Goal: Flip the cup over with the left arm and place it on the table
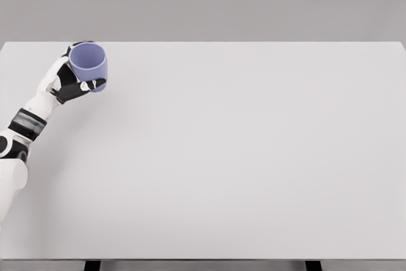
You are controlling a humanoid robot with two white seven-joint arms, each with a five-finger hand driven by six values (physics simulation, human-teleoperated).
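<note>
Fingers [89, 85] of the left hand [71, 80] are wrapped around a lavender cup [89, 66], clamped on its wall. One black-and-white finger crosses the lower front of the cup, its tip reaching the cup's right side, while the rest of the hand sits against the cup's left and rear. A dark fingertip shows just above the cup's rim at the back left.

The cup is mouth-up, its round opening facing the camera and tipped slightly toward it, so the inner wall and part of the bottom are visible. Whether its base touches the worktop [241, 157] or is held just clear of it cannot be told from this view; a soft shadow lies on the surface just right of and below the cup.

Seen against the worktop as a whole, the cup sits in the far left corner region, close to the far edge and near the left edge, well apart from the middle and the right side. The left arm [25, 125] runs from the cup down and to the left, crossing the worktop's left edge, with a grey band at the wrist and a white forearm segment reaching the picture's lower left border.

The worktop is a pale, plain rectangle filling most of the view. Two dark legs [92, 265] show under its near edge. A grey wall [203, 1] stands behind the far edge.
</note>
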